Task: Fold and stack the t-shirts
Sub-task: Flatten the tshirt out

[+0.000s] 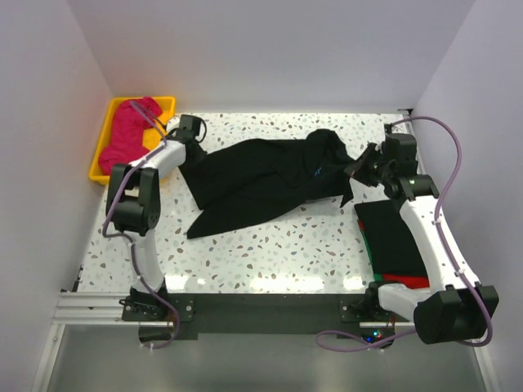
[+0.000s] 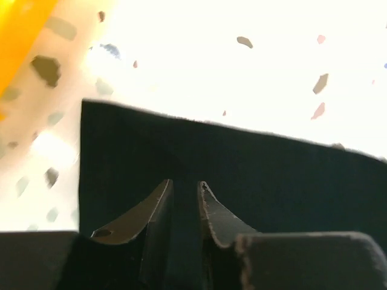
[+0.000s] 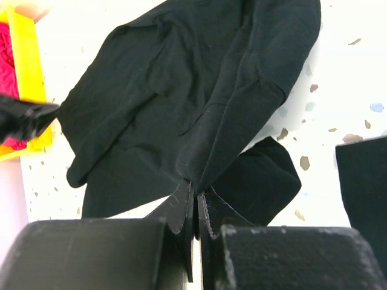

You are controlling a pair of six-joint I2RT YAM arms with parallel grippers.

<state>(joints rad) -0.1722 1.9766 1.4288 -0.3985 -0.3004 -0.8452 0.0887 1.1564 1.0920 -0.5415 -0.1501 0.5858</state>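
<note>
Black soft cotton: one large short-sleeved t-shirt (image 1: 261, 181) lies spread on the speckled white table (image 1: 286, 245). Its long axis runs from the left gripper (image 1: 189, 135) across to the right gripper (image 1: 360, 168), so each arm is nearest its own end.

Right gripper: jaws closed tight on a bunched fold of that shirt, cloth fanning away ahead of the fingertips.

Left gripper: fingers a narrow gap apart over the hem corner, cloth ahead and beneath. Whether it is pinched we cannot tell.

We judge the coming move needs both ends held, so the shirt can be drawn taut along that axis.

The left wrist view shows the straight hem edge. Only the top view shows red under the folded black stack of shirts (image 1: 392, 237) beside the right gripper. It also shows the magenta-pink shirt (image 1: 131, 135) heaped in the yellow plastic tray (image 1: 98, 155) beside the left gripper.
</note>
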